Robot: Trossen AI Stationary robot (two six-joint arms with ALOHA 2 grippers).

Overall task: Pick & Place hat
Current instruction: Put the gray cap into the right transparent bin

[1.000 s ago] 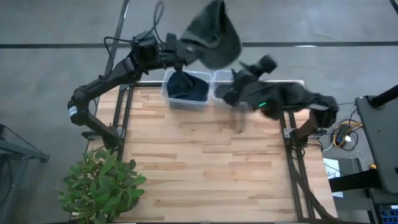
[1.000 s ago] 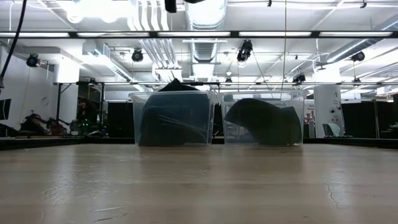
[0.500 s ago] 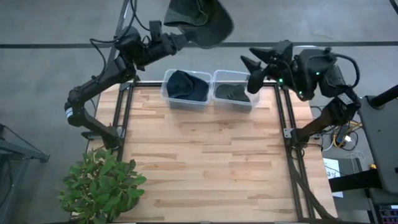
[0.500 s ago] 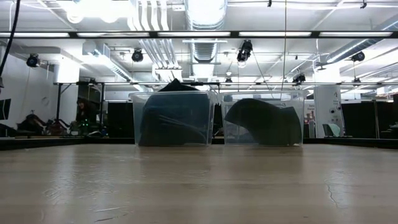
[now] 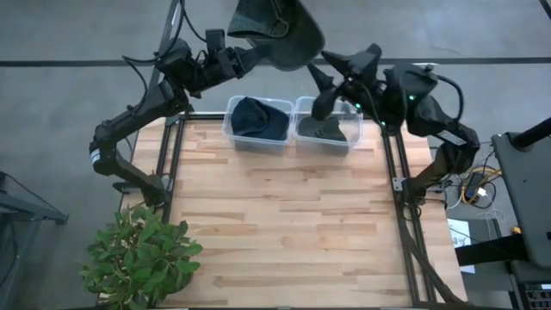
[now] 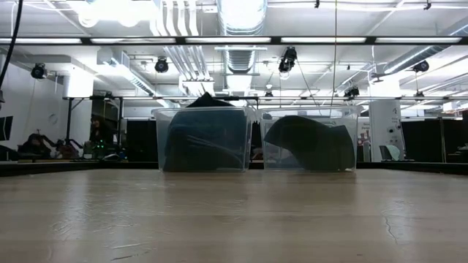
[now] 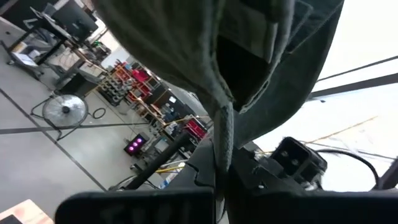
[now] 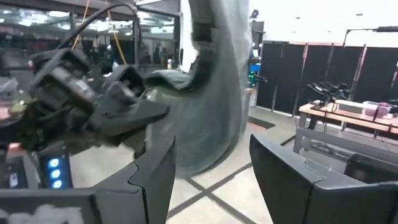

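Wooden surface (image 5: 284,224) carries two clear bins at its far edge: left bin (image 5: 256,123) and right bin (image 5: 325,127), each holding dark fabric. Hat (image 5: 280,34) hangs high beyond the bins, clamped in the left end effector (image 5: 244,58). Right end effector (image 5: 331,76), fingers apart, reaches toward it. Risk: the grip is on a fabric edge only; a tug from a mistimed handover could drop the hat off the surface.
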